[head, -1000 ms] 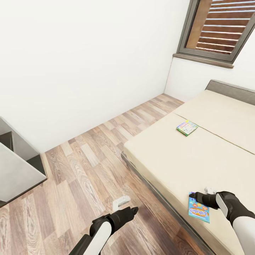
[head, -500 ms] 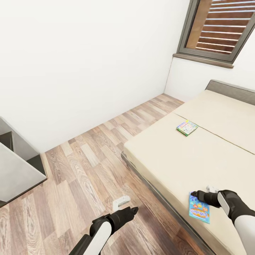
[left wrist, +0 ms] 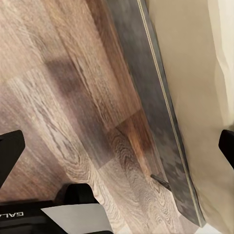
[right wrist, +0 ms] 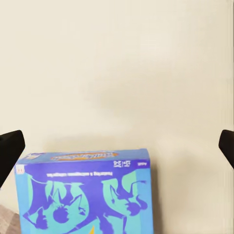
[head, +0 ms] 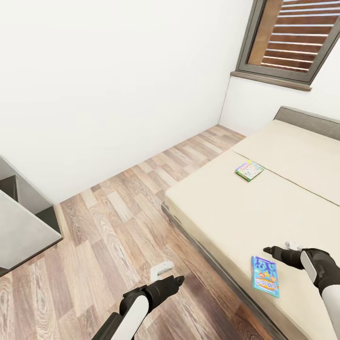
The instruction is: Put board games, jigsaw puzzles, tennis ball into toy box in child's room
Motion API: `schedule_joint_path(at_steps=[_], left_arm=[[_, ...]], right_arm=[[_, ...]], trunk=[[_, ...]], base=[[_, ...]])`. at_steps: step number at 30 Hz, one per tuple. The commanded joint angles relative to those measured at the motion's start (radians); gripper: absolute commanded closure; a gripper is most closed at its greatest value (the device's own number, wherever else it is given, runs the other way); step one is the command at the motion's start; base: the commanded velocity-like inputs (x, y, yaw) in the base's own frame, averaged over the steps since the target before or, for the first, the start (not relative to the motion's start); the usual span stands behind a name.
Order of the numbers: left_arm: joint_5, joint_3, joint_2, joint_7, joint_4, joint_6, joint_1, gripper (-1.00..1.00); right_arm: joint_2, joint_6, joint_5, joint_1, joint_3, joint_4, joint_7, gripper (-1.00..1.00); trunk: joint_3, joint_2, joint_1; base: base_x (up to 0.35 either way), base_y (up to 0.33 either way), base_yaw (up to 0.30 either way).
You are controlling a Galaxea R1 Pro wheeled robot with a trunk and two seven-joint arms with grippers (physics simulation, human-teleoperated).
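Two board games lie on the beige bed (head: 226,212). A small blue one (head: 266,276) is near the bed's front edge, and a green-and-white one (head: 249,170) lies farther back. My right gripper (head: 282,248) hovers open just beyond the blue box's far end, touching nothing. In the right wrist view the blue box (right wrist: 85,192) lies flat on the bed, and the right gripper (right wrist: 118,146) is spread wide over bare bedding above it. My left gripper (head: 170,275) hangs open and holds nothing over the wood floor beside the bed; its wrist view, gripper (left wrist: 118,148), looks onto floor planks and the dark bed frame (left wrist: 161,122).
A grey open shelf unit stands at the left edge. White walls enclose the corner, with a shuttered window (head: 288,38) above the bed's grey headboard (head: 307,118). Wood-plank floor (head: 118,222) runs between the shelf unit and the bed.
My right gripper has pulled back to the right, off the blue board game, which now shows in full. The left arm and the camera have stayed still.
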Motion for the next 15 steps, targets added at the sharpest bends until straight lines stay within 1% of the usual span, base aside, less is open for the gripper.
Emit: schedule_joint_path(at_steps=[1,15], left_arm=[[0.010,-0.001,0.000,0.010,-0.002,0.001,-0.001,-1.00],[0.010,-0.001,0.000,0.010,-0.002,0.001,-0.001,-1.00]], right_arm=[[-0.001,0.006,-0.006,0.000,-0.006,-0.003,0.001,-1.00],[-0.004,0.006,-0.006,0.000,-0.015,-0.009,0.001,-1.00]], trunk=[[-0.001,0.000,0.000],[-0.001,0.000,0.000]], base=[[0.000,0.000,0.000],[0.000,0.000,0.000]])
